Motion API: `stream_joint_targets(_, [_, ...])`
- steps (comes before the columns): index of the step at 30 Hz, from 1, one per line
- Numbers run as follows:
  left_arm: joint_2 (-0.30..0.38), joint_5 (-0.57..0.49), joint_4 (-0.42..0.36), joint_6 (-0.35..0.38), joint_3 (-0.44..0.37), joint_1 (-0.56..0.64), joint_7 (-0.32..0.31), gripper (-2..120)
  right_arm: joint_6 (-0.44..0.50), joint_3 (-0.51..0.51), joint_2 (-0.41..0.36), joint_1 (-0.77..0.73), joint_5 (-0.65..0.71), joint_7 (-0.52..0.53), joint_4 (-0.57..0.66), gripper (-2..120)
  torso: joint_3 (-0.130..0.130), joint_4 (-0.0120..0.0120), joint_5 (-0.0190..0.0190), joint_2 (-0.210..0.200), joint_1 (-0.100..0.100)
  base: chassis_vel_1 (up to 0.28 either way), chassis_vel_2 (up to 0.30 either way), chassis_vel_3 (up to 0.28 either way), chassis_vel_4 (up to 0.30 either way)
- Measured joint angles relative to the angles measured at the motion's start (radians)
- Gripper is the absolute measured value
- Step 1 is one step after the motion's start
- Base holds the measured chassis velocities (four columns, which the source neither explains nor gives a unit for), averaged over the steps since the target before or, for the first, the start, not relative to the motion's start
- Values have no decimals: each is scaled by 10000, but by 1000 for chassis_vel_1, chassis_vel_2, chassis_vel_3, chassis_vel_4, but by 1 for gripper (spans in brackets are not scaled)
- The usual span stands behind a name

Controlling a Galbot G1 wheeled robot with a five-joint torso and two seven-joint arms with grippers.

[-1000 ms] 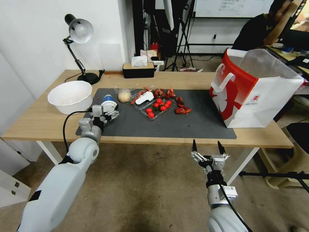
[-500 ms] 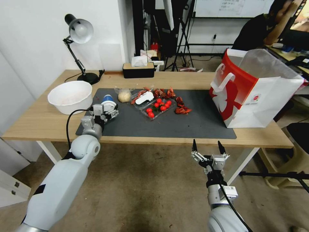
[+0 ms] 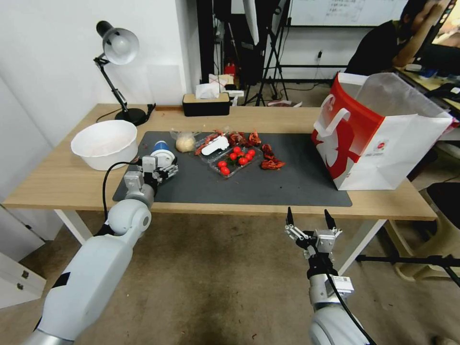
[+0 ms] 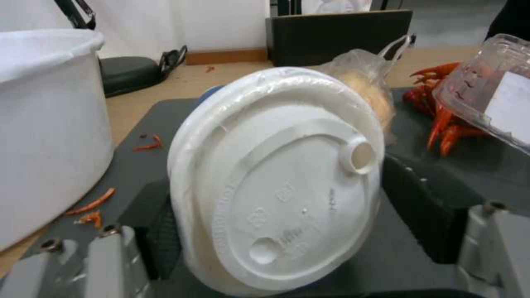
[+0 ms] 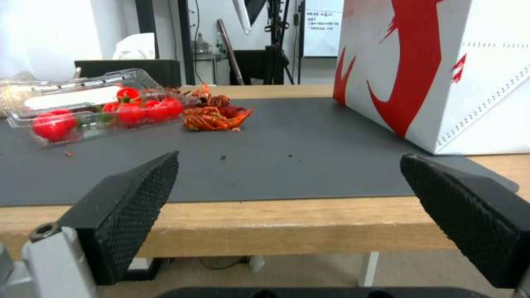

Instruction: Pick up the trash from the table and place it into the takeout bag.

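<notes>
Cup: blue cup [image 3: 161, 149] tilted, lid toward camera | left end effector [image 3: 164, 168] closing around it | right end effector [image 3: 309, 218] apart, idle

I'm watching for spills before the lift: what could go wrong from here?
The left end effector is closing around the blue cup at its white lid, which is tilted; the lid might pop off and spill. The bagged bun lies close behind and could get nudged. The right end effector waits open just in front of the table edge.
</notes>
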Motion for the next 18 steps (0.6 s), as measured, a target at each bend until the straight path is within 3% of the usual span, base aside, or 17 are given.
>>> stream_joint_targets(2, [12, 13, 11, -9, 1, -44, -4, 70, 6, -3, 12, -1, -3, 0, -18, 100, 0, -1, 0, 0, 0, 0, 0, 0, 0])
stream_joint_targets(6, [24, 26, 20, -12, 8, -59, -5, 65, 8, -3, 18, 20, -5, 0, -23, 100, 0, 0, 0, 0, 0, 0, 0, 0, 0])
stream_joint_targets(13, [48, 95, -25, -103, 28, -35, 41, 65, 14, -3, 20, -6, -7, 2, -24, 100, 0, 0, -1, 0, 0, 0, 0, 0, 0])
stream_joint_targets(18, [180, 177, -161, -622, 203, -162, 479, 65, 18, -8, 45, 3, -20, 3, -24, 100, 0, -1, 0, 0, 0, 0, 0, 0, 0])
